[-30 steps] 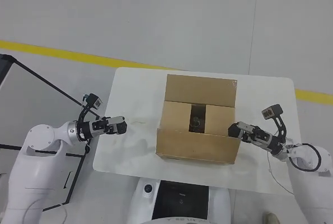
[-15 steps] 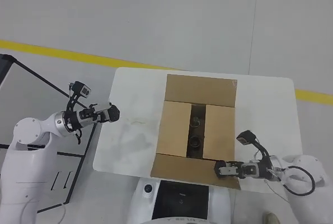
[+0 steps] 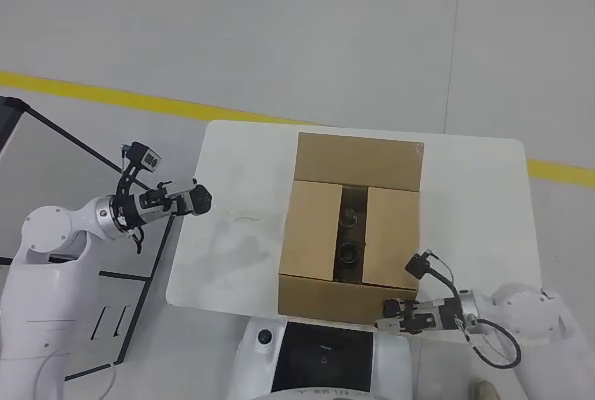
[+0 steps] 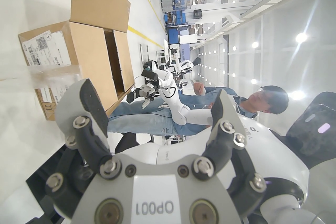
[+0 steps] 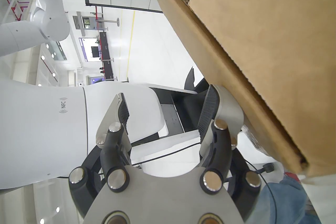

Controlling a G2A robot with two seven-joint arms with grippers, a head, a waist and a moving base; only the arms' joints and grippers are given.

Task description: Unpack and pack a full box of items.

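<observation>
A brown cardboard box (image 3: 352,225) stands mid-table with its far flap laid back. Its two side flaps lie nearly flat, and a gap between them shows dark round items (image 3: 349,235). The front flap (image 3: 345,299) hangs down over the table's near edge. My right gripper (image 3: 387,325) is open just below that flap; in the right wrist view (image 5: 165,107) one finger (image 5: 210,104) rests against the cardboard (image 5: 262,38). My left gripper (image 3: 199,198) is held open and empty over the table's left edge, facing the box (image 4: 78,51); in its own view it is (image 4: 157,104).
The white table (image 3: 237,270) has bare room to the left of the box and along its far right. A black metal frame (image 3: 67,150) stands on the floor by the left arm. A yellow line (image 3: 97,95) crosses the floor behind.
The right gripper swung from the box's right side to the near edge, and the front flap went from upright to hanging down. The left gripper drew back left, away from the box.
</observation>
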